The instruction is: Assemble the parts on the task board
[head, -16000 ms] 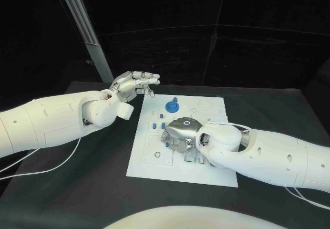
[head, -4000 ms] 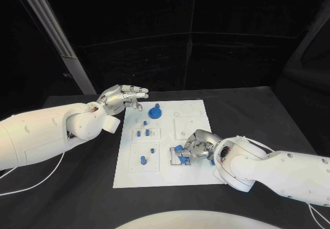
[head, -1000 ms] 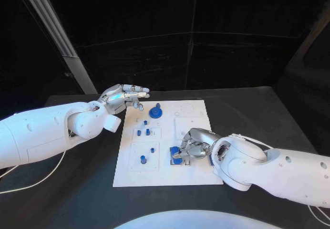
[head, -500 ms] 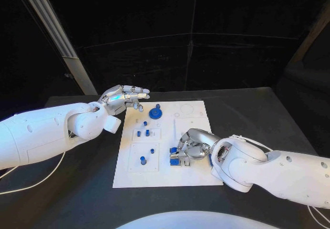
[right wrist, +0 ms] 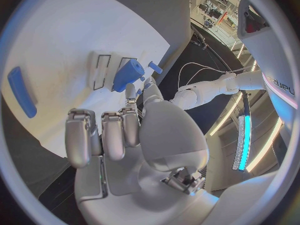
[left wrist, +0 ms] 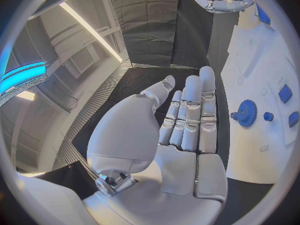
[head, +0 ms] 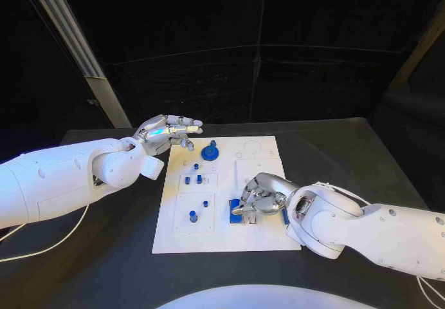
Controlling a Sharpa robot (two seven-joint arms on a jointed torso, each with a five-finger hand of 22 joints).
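A blue block (right wrist: pixel 128 74) sits in its slot at 5 o'clock on the board (head: pixel 264 168), the right hand's fingertips against it. The left hand (head: pixel 167 132) is held off the board's 11 o'clock corner, fingers (left wrist: pixel 190 116) straight, pressed together, nothing held.

No readable text, label, brand, number or sign is showing on the task board (head: pixel 264 235), the parts, the arms or the table; some lettering on one arm is too blurred to read.
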